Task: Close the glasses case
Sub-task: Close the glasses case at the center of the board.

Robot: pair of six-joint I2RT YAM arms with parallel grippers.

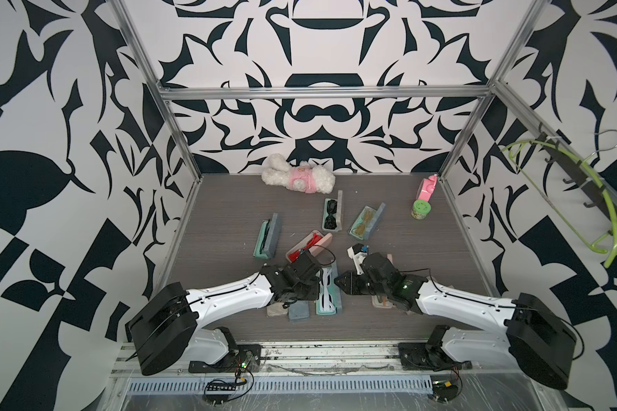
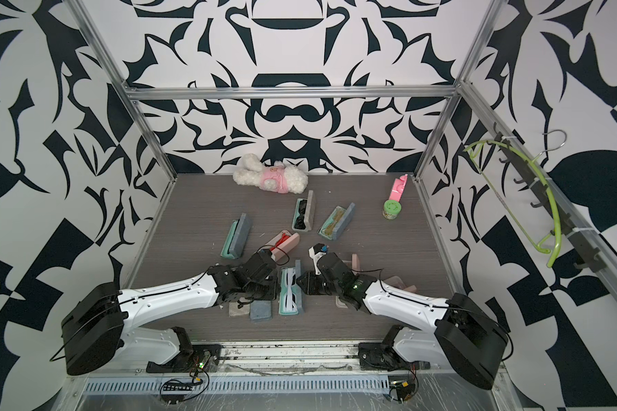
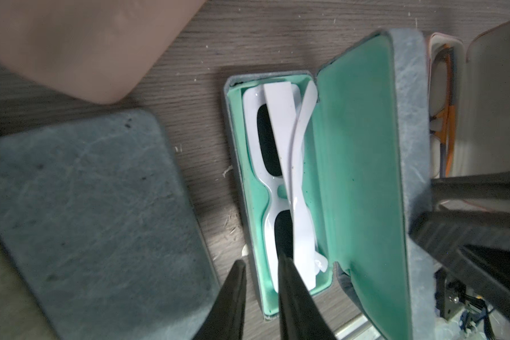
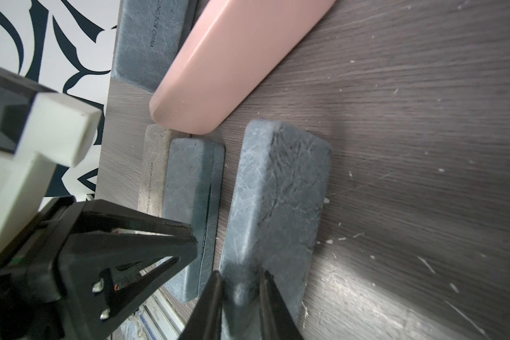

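One dark table, bare along its left side, crowded at mid-front. Left arm and right arm reach in from the front rail and meet over the glasses case. It lies open near the table's front edge, about centre, with its lid raised near upright on the right arm's side. Closed grey case just beside the base, half under the left arm. Pink case close behind. Tan case behind the lid, mostly hidden under the right arm. White glasses folded inside the base, near end partly covered by a finger. Left gripper hidden under its wrist in both top views; the wrist view shows it narrow, fingers astride the base's long wall, pinching or not can't tell. Right gripper narrow, nothing between the fingers, tips against the lid's grey outer face.
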